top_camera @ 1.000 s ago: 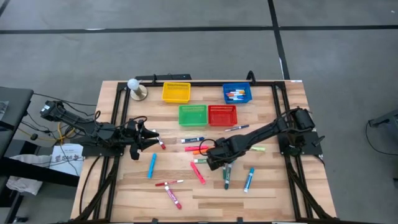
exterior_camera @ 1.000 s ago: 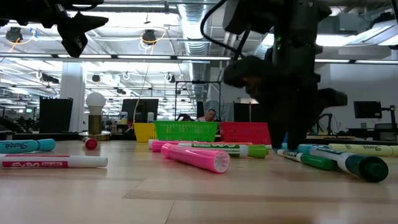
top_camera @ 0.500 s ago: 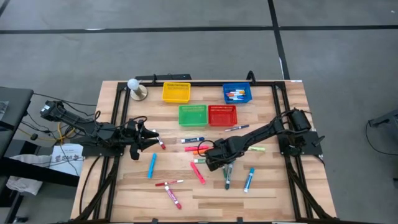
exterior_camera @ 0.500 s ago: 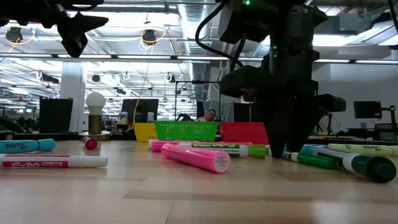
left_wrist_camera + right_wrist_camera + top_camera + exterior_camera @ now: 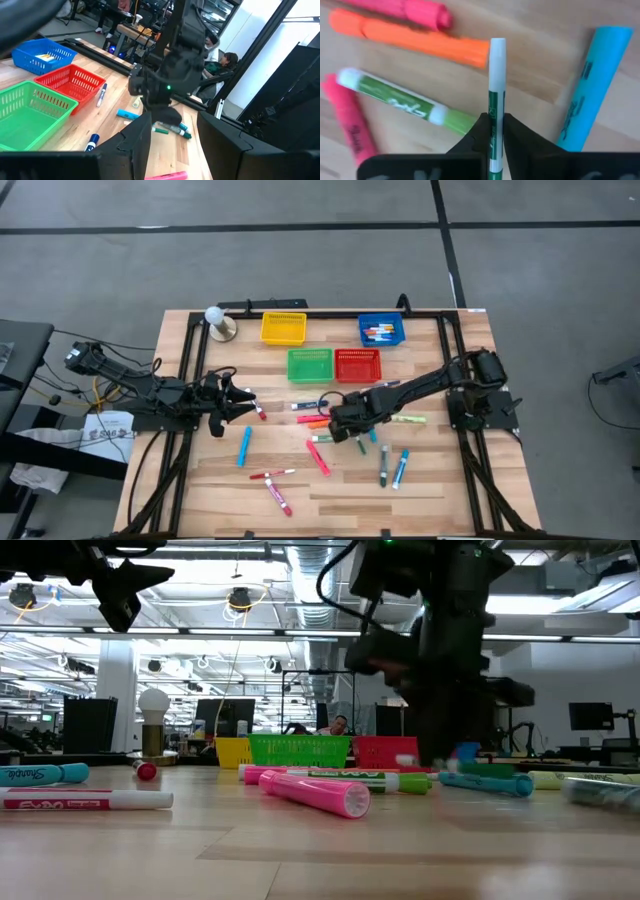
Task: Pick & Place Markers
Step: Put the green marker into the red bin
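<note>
Since a second ago the right gripper (image 5: 358,434) has pinched a thin green-and-white marker (image 5: 496,107), lifting it for carrying. Beneath lie an orange marker (image 5: 420,37) and a light blue marker (image 5: 590,80). Farther off, the left gripper (image 5: 240,405) hangs part open and empty above a red-tipped marker (image 5: 259,412).

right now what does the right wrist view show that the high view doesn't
Only the right wrist view shows the right gripper's fingers shut on a thin white marker with green print.

Only the high view shows the four square mesh baskets, yellow, blue, green and red, and the waiting left gripper on the table's left.

Both show the orange marker and the pale blue marker lying on the wooden table.
</note>
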Robot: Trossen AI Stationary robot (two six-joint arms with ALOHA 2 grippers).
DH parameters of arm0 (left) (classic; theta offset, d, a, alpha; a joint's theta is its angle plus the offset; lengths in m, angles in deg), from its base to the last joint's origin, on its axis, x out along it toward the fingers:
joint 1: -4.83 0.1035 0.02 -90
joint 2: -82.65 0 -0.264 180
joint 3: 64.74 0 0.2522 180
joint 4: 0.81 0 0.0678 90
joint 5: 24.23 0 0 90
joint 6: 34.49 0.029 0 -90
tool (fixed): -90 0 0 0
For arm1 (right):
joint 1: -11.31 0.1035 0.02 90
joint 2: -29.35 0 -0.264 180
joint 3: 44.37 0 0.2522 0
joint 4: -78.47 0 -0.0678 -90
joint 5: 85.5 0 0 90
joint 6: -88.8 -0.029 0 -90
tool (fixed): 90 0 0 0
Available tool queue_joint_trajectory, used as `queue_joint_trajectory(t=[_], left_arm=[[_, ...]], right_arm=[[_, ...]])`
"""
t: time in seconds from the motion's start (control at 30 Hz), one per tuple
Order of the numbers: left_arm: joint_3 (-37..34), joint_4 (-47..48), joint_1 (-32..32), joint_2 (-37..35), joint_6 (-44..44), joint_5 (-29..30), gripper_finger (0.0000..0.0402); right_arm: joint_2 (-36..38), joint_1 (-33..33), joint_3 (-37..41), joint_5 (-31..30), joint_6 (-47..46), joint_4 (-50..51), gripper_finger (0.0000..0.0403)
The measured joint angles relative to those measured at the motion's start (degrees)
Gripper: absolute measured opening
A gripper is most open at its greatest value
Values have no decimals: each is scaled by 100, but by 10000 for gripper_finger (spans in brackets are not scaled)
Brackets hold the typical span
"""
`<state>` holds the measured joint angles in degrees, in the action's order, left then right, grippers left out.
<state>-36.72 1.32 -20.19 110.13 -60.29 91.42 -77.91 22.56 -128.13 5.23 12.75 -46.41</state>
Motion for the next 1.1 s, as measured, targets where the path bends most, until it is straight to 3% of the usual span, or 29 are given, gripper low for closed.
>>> queue_joint_trajectory(t=[0.3, 0.53, 0.73, 1.1], left_arm=[[0, 0, 0, -2, 0, -1, 159], [0, 0, 0, -2, 0, 0, 159], [0, 0, 0, 0, 0, 0, 159], [0, -2, 0, 0, 0, 0, 159]], right_arm=[[1296, -339, -2, -373, 353, 183, 39], [2577, -777, -4, -761, 1800, 180, 23], [3423, -1265, -7, -1013, 2780, 185, 35], [3651, -2294, -8, -721, 5050, 197, 30]])
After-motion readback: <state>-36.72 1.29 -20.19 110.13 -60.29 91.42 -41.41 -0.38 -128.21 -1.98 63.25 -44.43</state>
